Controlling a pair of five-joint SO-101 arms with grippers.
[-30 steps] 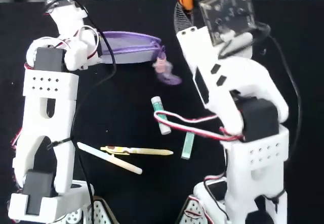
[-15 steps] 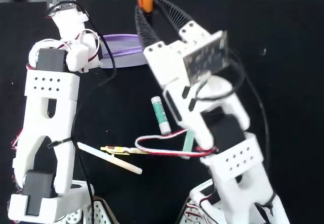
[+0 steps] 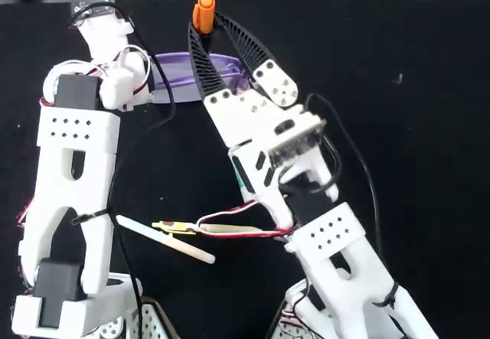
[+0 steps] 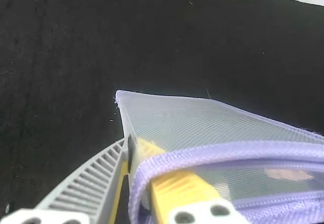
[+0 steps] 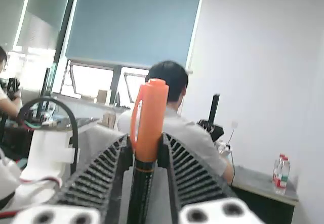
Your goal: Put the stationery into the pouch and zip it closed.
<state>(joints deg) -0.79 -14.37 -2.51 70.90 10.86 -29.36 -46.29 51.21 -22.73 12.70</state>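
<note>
K: As far as the high view goes, the right hand (image 3: 208,25) is clamped on the orange marker (image 3: 204,10) above the purple pouch (image 3: 180,75), at the far side of the black worktop (image 3: 429,125).
M: Marker axis?
K: Across the fingers (image 3: 200,60), roughly upright, cap up above the tips. The pouch's long axis runs across that. The pouch lies under and just short of the cap, so I'd guess the wrist must pitch down before release.
M: Other side?
K: Left arm (image 3: 76,132) sits at the pouch's end. White pen (image 3: 164,239) and yellow stick (image 3: 210,229) lie near the bases, well apart from the pouch.
M: Left wrist view?
K: Left hand (image 4: 132,150) pinches the pouch (image 4: 212,123) by its end. Zipper (image 4: 228,150) looks parted.
M: Right wrist view?
K: Marker (image 5: 148,115) gripped crosswise in the right hand (image 5: 144,140). Behind it: blue blind (image 5: 131,21), white wall (image 5: 263,57), bottles (image 5: 281,168). That camera faces the room, so I'd judge the hand tilted up.
</note>
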